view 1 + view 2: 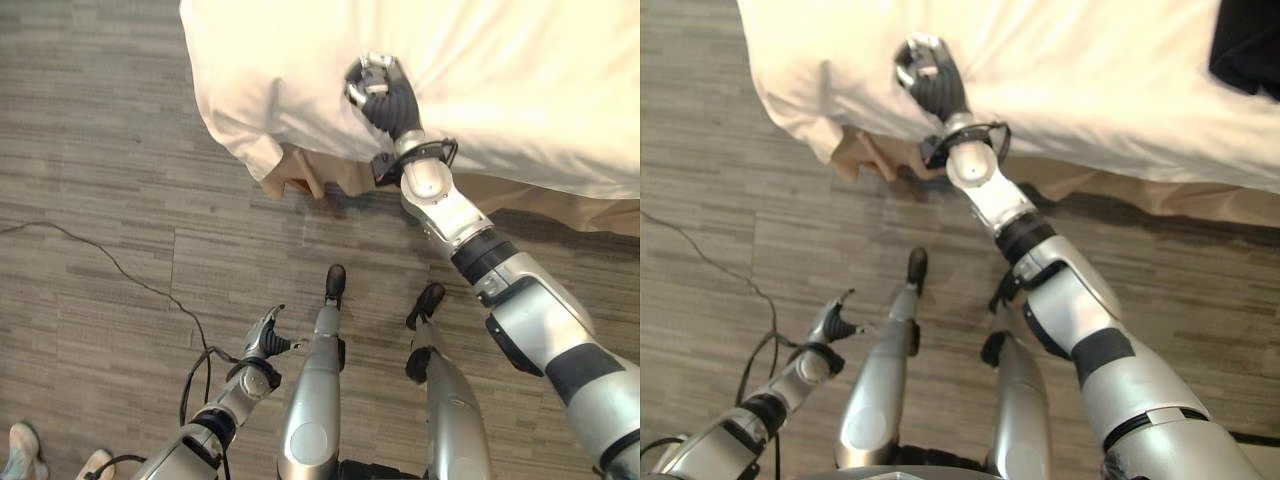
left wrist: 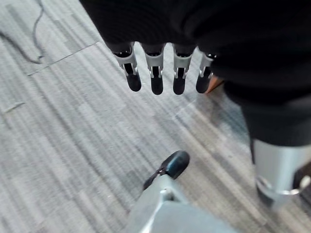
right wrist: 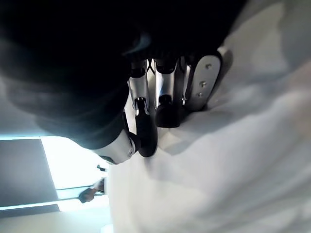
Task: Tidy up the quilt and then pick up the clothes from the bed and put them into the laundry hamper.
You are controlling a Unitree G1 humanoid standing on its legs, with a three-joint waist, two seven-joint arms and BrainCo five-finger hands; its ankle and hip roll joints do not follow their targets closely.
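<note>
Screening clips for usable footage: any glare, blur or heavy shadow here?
Right wrist view: a bright window glares, and the right hand is a dark, soft shape against the quilt. Left wrist view: the left hand is sharp, the floor streaky. Eye views: evenly lit.

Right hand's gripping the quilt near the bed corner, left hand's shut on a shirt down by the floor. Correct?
Not quite. The left hand holds nothing: the left wrist view shows its fingers straight over the wood floor. The rest stands: the right hand is curled into the white quilt near the bed corner.
</note>
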